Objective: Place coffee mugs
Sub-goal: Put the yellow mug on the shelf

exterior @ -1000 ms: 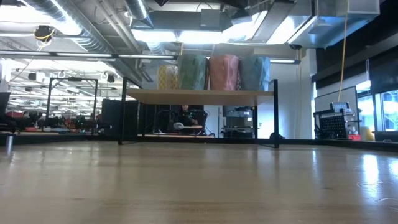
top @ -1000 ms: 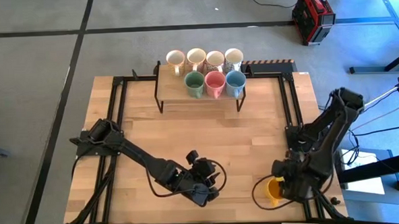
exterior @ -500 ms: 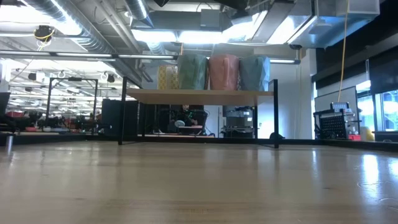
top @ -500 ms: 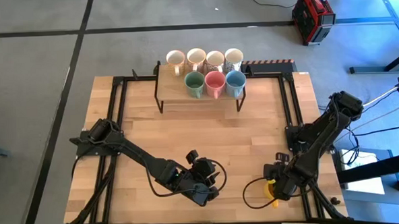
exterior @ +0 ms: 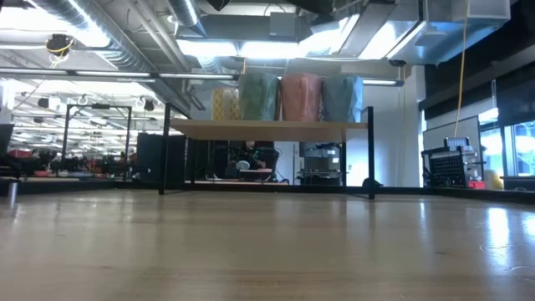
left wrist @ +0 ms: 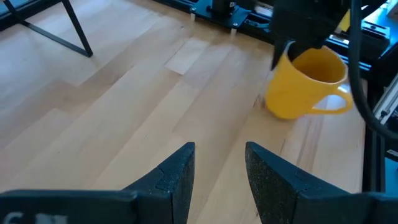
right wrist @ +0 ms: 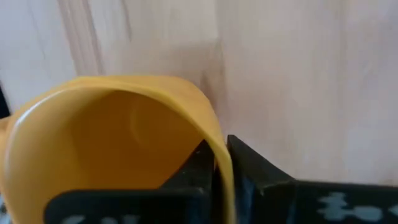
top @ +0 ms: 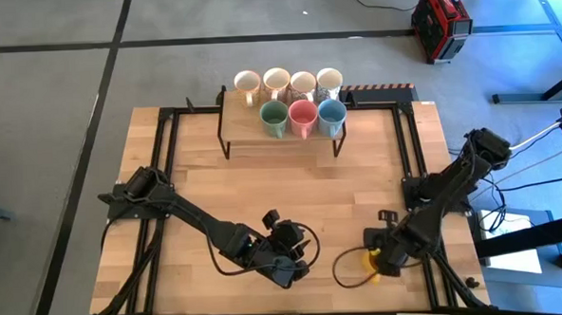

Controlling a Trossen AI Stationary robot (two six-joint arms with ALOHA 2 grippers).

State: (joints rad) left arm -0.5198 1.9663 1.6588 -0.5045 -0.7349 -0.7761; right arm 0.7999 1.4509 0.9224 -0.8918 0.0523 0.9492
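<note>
mugs: seven sit on the rack (top: 280, 138) at the far end of the table (top: 358, 187). the yellow mug (left wrist: 306, 84) is near the front right corner. a moment ago the right gripper (top: 378, 258) was wide open; now it pinches the yellow mug's rim, one finger inside. next, i think, it lifts the mug toward the rack. the left gripper (left wrist: 217, 177) waits partly open, holding nothing.

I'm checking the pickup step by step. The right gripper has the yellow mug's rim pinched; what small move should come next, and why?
Probably a short straight lift. The right gripper is shut on the yellow mug's rim, one finger inside, one outside, while seven mugs sit on the shelf.
</note>
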